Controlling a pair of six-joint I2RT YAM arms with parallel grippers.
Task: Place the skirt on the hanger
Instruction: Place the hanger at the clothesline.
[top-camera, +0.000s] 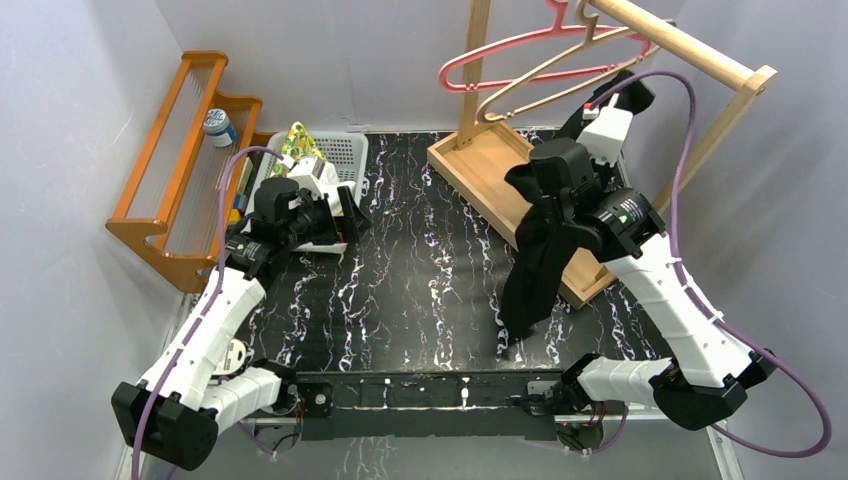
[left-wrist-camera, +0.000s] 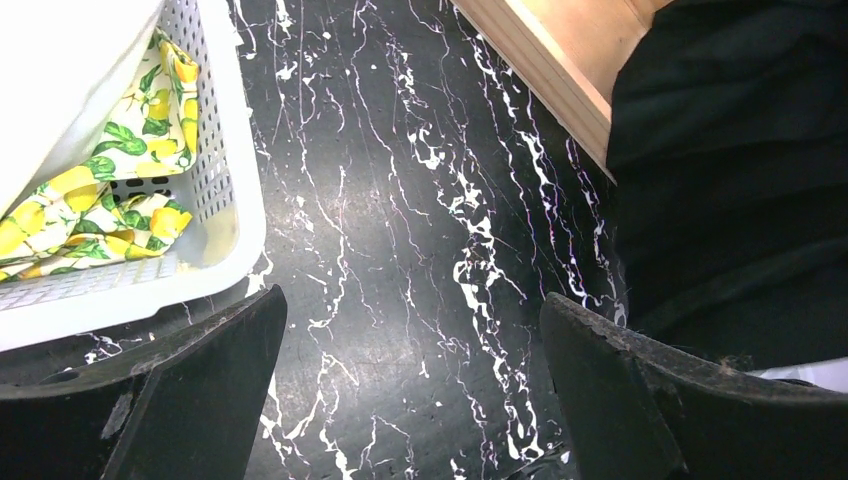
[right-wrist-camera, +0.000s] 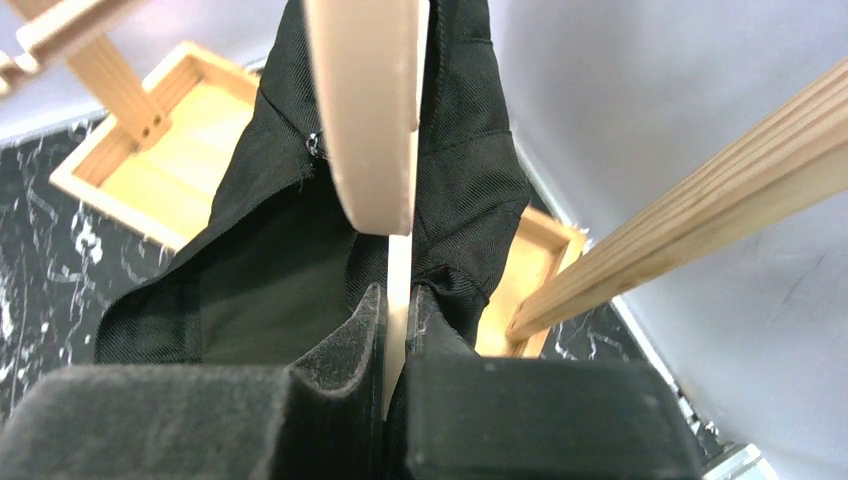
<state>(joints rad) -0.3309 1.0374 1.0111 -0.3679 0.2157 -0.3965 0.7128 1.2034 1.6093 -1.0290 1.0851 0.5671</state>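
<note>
The black skirt (top-camera: 535, 265) hangs in the air from my right gripper (top-camera: 548, 190), its hem just above the table. In the right wrist view the right gripper (right-wrist-camera: 395, 310) is shut on a thin bar of a separate hanger (right-wrist-camera: 370, 110), with the skirt (right-wrist-camera: 260, 300) folded around both sides of it. The beige hanger (top-camera: 545, 72) hangs from the wooden rod. My left gripper (top-camera: 350, 215) is open and empty above the marble table, by the basket; the left wrist view (left-wrist-camera: 410, 390) shows bare table between its fingers and the skirt (left-wrist-camera: 730, 180) at the right.
A pink hanger (top-camera: 500, 50) hangs on the rod (top-camera: 690, 45) beside the beige one. The rack's wooden tray base (top-camera: 480, 170) lies under the right arm. A white basket (top-camera: 345, 150) with lemon-print cloth (left-wrist-camera: 110, 190) and an orange shelf (top-camera: 180, 150) stand at the left.
</note>
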